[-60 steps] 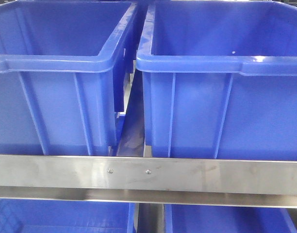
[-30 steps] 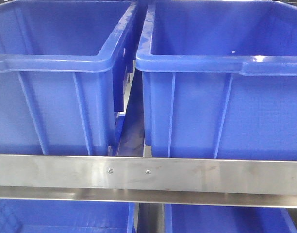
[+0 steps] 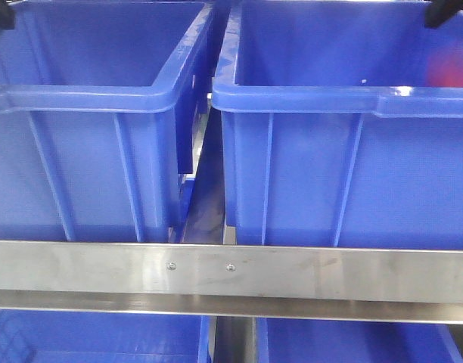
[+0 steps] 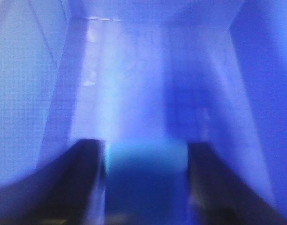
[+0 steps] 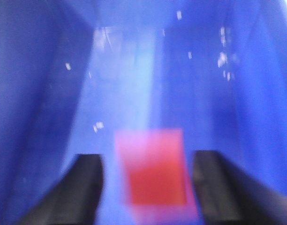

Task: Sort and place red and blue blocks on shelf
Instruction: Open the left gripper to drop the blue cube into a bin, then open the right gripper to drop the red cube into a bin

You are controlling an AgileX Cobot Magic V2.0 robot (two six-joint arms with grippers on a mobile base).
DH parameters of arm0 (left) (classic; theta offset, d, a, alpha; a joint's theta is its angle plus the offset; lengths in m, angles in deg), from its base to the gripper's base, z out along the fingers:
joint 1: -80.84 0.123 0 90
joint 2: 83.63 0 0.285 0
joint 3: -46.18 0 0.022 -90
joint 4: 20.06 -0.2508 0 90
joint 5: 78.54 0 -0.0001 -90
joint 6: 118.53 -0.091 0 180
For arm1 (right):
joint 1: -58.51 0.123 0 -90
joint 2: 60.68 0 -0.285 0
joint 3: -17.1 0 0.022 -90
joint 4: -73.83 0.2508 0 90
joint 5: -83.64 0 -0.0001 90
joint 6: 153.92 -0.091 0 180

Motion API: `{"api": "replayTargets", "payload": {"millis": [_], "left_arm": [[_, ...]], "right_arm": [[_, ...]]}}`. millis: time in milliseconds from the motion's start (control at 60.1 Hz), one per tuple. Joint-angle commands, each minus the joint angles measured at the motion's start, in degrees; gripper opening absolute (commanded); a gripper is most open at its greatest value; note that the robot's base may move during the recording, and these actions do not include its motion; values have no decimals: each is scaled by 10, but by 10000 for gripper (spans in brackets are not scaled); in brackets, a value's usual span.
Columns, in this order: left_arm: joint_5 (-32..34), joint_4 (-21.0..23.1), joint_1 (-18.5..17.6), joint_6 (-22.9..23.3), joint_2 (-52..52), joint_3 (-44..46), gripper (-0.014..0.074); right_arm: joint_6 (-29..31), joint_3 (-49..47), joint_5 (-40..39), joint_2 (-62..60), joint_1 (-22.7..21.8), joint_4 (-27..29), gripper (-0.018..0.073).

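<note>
Your left gripper (image 4: pixel 146 187) is spread wide, the blue block (image 4: pixel 146 173) loose between its fingers. Your right gripper (image 5: pixel 148 187) likewise gapes around the blurred red block (image 5: pixel 155 171), untouched, over a bin floor (image 5: pixel 129 70).

Left end effector (image 4: pixel 146 187) and right end effector (image 5: pixel 148 187) each present two plain black, flat-sided fingers, blurred.
</note>
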Motion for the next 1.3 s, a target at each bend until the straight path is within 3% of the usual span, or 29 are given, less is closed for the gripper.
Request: {"api": "replayTargets", "payload": {"millis": [0,117,183,216,300,316,350,366,416,666,1032,1282], "left_arm": [[47,-4,-2,1,15,22,659],[35,-2,-2,1,16,22,625],[20,8,-2,1,20,22,535],[12,14,-2,1,23,22,466],[-10,28,-2,1,38,22,122],[-12,30,-2,1,41,22,87],[-12,30,-2,1,51,22,130],[-12,31,-2,1,55,22,150],[-10,34,-2,1,74,22,159],[-6,-9,-1,1,203,-19,143],[68,7,-1,6,392,-235,143],[85,8,-1,6,472,-306,143]], "right_arm": [[5,-22,-64,-15,0,-7,559],[5,-22,-66,-15,0,-7,559],[5,-22,-64,-15,0,-7,523],[5,-22,-61,-15,0,-7,482],[5,-22,-50,-22,0,-7,242],[5,-22,-44,-23,0,-7,188],[5,-22,-35,-28,0,-7,41],[4,-22,-31,-31,0,-7,18],[4,-22,-20,-41,0,-6,83],[5,-7,80,-140,0,-24,69],[4,212,11,-381,0,-26,69],[4,314,11,-508,0,-26,69]]}}
